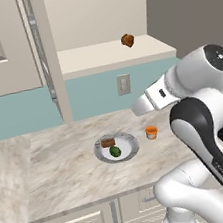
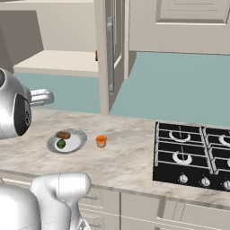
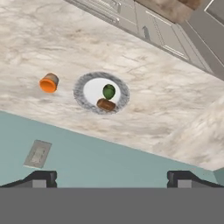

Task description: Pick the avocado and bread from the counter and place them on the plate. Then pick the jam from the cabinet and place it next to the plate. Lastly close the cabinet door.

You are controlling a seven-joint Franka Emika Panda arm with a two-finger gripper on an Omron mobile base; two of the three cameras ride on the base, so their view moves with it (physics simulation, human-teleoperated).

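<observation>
Orange jam (image 1: pixel 151 132) is standing on the surface (image 1: pixel 66 166) just beside the plate (image 1: pixel 131 150), which is carrying the avocado (image 1: pixel 115 152) and bread (image 1: pixel 107 142). The hand (image 3: pixel 112 179) is hanging open and empty. Remaining risk: the cabinet door (image 1: pixel 45 57) is standing open, and a glancing push could slip off its edge.
</observation>
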